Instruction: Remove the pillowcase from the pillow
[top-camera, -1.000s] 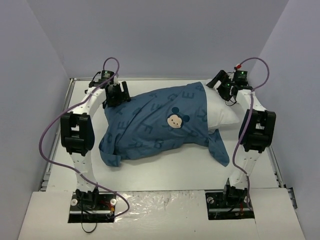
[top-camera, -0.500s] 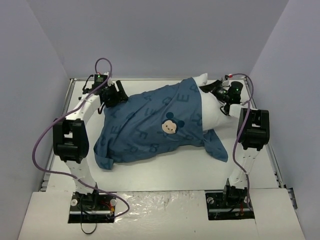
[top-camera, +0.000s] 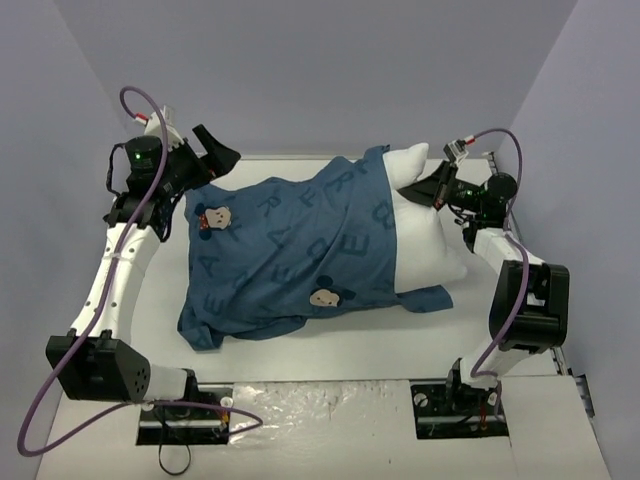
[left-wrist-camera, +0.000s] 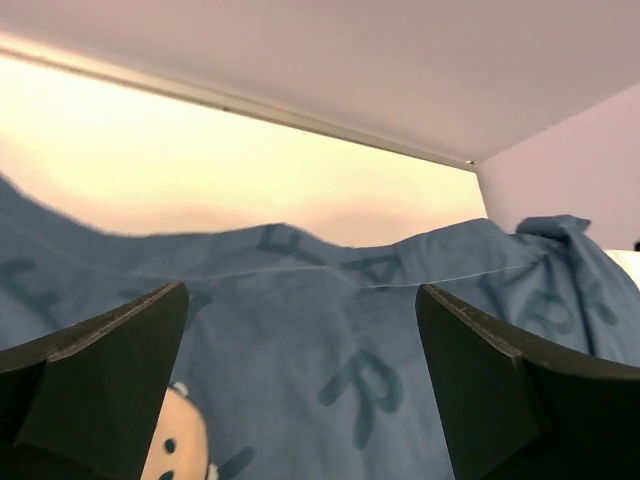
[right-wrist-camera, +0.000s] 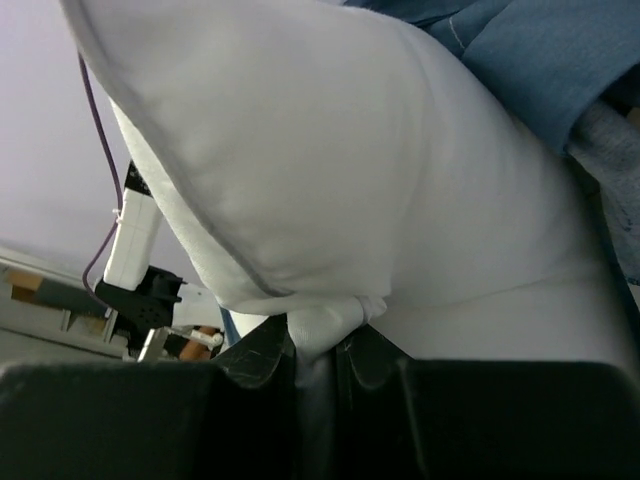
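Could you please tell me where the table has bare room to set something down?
The widest bare patch of the white table is the near strip between the dark-blue printed pillowcase and the arm bases. A narrower strip runs behind it at the far edge. It is crowded around the plump white pillow, pinched by the right gripper.

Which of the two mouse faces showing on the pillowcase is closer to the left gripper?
The mouse face at the pillowcase's far-left corner, close to the left gripper; the other face lies near the front edge.
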